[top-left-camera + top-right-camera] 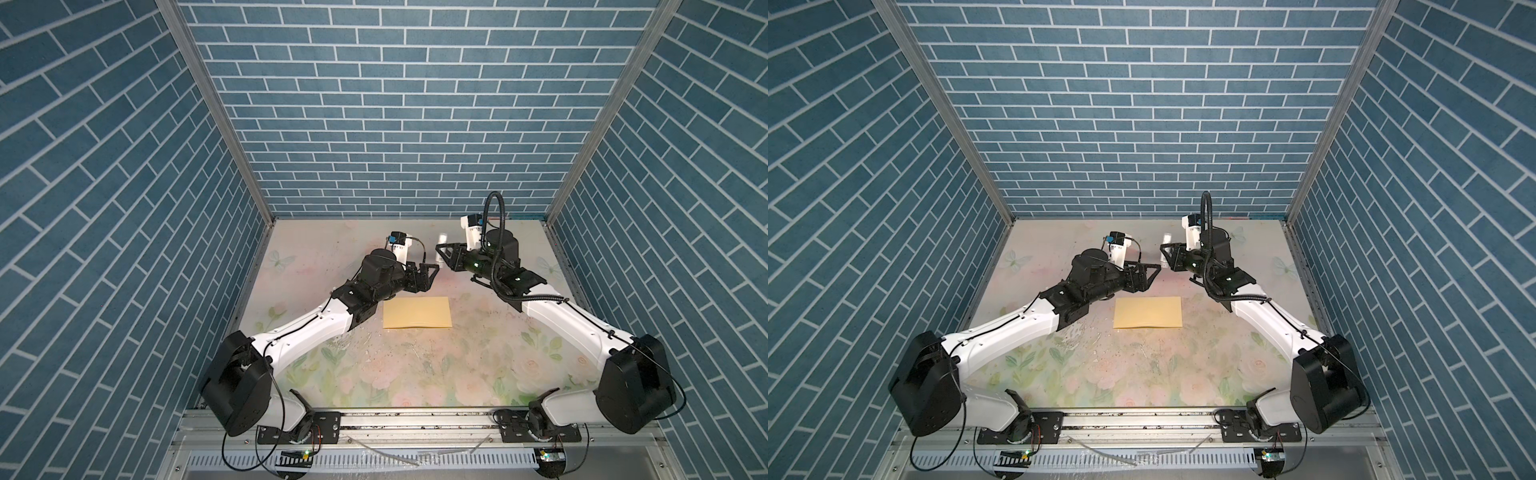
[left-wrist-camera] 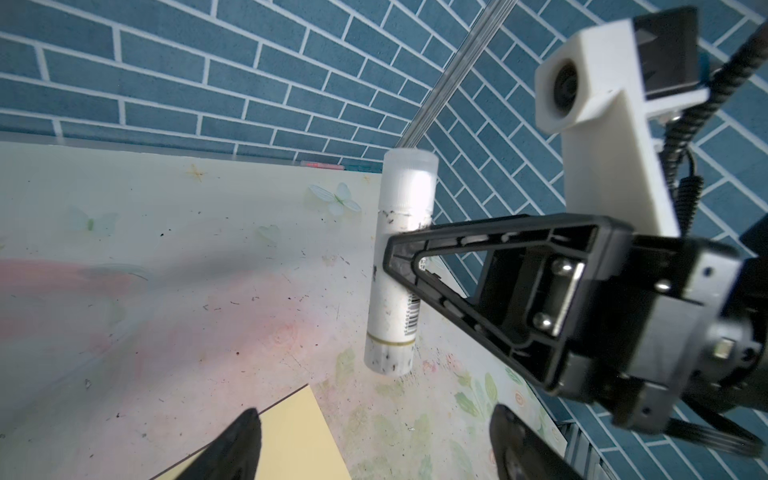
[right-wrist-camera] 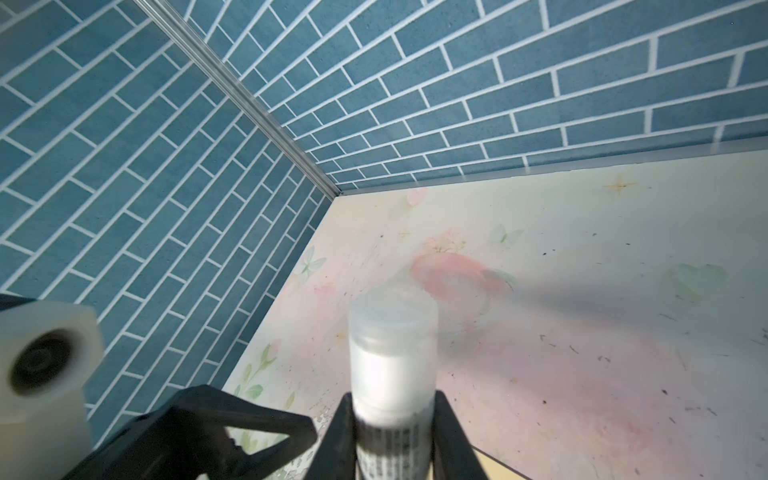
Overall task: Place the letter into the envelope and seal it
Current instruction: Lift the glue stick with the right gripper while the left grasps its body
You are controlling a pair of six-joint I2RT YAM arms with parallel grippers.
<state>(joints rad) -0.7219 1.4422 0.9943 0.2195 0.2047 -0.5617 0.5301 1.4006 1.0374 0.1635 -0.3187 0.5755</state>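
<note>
Envelope [image 1: 417, 312]: flat on the worktop [image 1: 457, 365], plain face up, contents hidden.
Right hand [image 1: 442, 255]: raised beyond the envelope, pinching an upright glue stick [image 2: 390, 316].
Left hand [image 1: 431, 277]: spread, facing the stick, just beside it.

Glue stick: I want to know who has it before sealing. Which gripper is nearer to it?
Right. The right gripper is clamped around the glue stick, holding it upright; the left gripper is open just short of it, with no contact visible.
</note>
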